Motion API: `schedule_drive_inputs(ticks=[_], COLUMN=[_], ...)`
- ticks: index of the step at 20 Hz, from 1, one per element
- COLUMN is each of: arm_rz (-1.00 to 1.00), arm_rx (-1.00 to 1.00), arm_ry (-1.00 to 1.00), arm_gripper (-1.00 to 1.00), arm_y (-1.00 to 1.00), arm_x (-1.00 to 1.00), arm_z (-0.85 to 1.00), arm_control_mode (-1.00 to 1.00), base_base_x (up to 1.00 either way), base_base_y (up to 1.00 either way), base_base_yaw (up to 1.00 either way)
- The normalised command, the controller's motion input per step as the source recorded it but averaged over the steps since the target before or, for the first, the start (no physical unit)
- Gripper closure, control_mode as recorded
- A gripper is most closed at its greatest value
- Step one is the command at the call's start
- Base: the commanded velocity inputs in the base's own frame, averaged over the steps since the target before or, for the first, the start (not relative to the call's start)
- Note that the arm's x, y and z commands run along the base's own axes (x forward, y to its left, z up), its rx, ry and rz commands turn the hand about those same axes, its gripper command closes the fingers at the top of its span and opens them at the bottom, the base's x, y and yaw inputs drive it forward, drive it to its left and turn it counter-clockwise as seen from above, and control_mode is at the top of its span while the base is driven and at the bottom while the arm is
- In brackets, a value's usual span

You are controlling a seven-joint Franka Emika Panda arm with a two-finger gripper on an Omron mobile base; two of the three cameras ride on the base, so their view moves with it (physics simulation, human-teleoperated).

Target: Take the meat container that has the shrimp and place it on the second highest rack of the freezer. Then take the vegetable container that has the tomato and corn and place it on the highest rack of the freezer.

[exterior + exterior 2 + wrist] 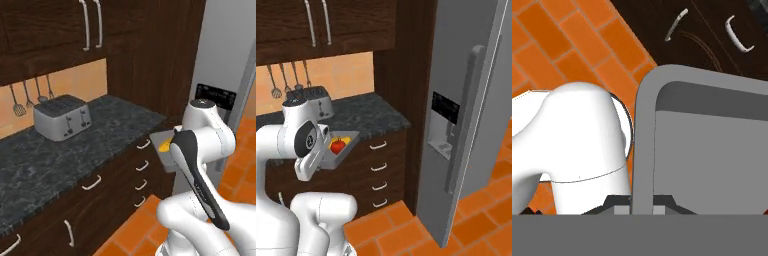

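Observation:
My gripper (642, 204) is shut on the near rim of a grey tray (345, 152), held in the air in front of the counter's end. A glossy red tomato (337, 145) and a yellow corn cob (346, 139) lie in the tray; the left base view shows the tray (160, 146) and a bit of corn (165, 145) behind my arm. The hand view shows the tray's grey wall (712, 150) close up. The grey freezer door (476, 90), with long handle (468, 115) and black dispenser panel (445, 108), stands to the right. Its racks and the shrimp are hidden.
A dark stone counter (80, 150) carries a silver toaster (62, 117). Below it are dark drawers with white handles (377, 167). Utensils (30, 95) hang on the back wall under dark upper cabinets (50, 30). Orange tile floor (391, 225) lies in front.

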Motion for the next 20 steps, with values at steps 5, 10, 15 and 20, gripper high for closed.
schedule_drive_inputs(ticks=[5, 10, 15, 20], arm_rz=[0.0, 0.0, 0.0, 0.0], arm_rx=[0.0, 0.0, 0.0, 0.0], arm_ry=[0.0, 0.0, 0.0, 0.0], arm_gripper=[1.0, 1.0, 1.0, 1.0], arm_y=[0.0, 0.0, 0.0, 0.0], arm_x=[0.0, 0.0, 0.0, 0.0], arm_z=[0.0, 0.0, 0.0, 0.0], arm_control_mode=[1.0, 1.0, 1.0, 1.0], base_base_x=[0.0, 0.08, 0.14, 0.19], base_base_y=[-0.3, -0.24, -0.21, -0.36], base_base_yaw=[-0.58, -0.6, -0.64, -0.62])
